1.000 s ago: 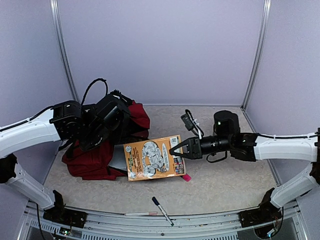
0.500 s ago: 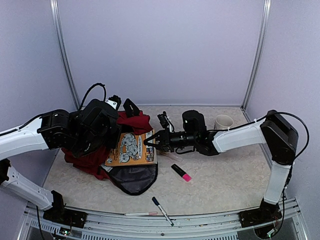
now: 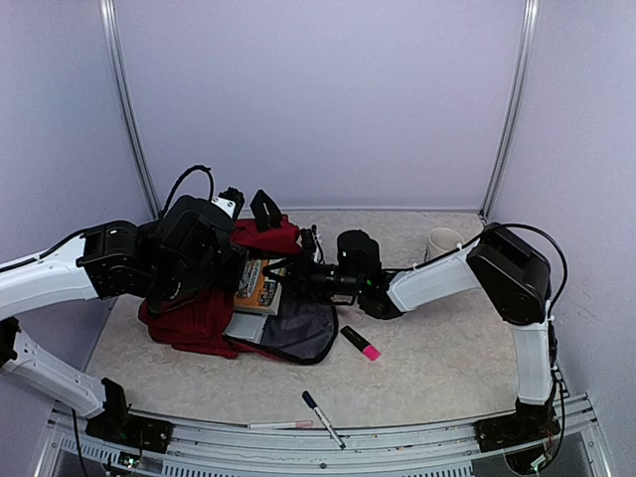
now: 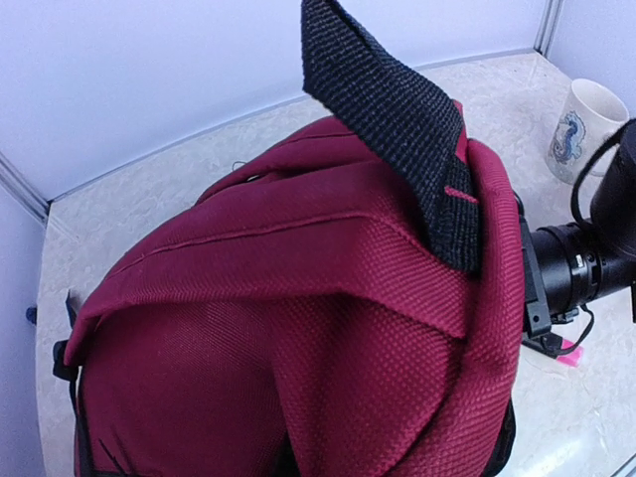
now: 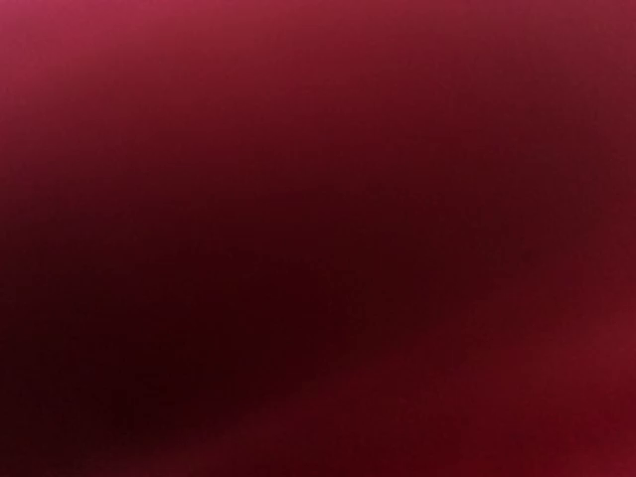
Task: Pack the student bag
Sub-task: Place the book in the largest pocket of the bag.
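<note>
top external: right arm (image 3: 437, 273) stretched left, right gripper (image 3: 286, 272) nipping orange book (image 3: 258, 285) in student bag (image 3: 194, 323); left gripper (image 3: 235, 254) closed.

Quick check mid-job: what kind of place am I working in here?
Likely a lab robot cell, not a classroom: plain pale wall panels joined by metal posts box in a tabletop, with a metal rail along its near edge.
</note>
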Controlling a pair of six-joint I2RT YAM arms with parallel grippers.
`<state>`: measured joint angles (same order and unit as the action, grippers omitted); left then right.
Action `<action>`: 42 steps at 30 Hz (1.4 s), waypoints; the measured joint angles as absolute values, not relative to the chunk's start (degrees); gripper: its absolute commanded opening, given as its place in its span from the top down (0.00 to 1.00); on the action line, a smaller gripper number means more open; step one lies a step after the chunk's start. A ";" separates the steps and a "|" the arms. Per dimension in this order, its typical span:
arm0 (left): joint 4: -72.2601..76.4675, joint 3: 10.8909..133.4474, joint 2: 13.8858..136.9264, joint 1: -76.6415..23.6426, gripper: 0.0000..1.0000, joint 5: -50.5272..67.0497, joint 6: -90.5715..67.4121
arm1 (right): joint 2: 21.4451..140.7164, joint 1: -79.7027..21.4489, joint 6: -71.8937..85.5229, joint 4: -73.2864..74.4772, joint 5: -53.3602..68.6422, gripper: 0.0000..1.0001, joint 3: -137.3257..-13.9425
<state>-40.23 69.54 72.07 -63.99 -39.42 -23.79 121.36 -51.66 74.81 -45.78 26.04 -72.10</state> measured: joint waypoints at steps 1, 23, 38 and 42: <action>-40.18 69.54 71.75 -63.44 1.00 -39.18 -24.10 | 121.03 -51.66 74.87 -45.91 25.08 1.00 -71.59; -31.66 65.19 64.62 -58.98 1.00 -33.26 -25.32 | 121.40 -57.36 61.91 -29.02 16.95 0.21 -76.71; -41.67 69.93 53.69 -52.77 1.00 -44.16 -27.16 | 92.51 -53.65 24.88 -2.00 17.12 0.17 -77.32; -44.93 74.61 52.56 -51.77 1.00 -49.54 -25.28 | 91.15 -48.14 22.76 0.49 16.88 0.17 -76.44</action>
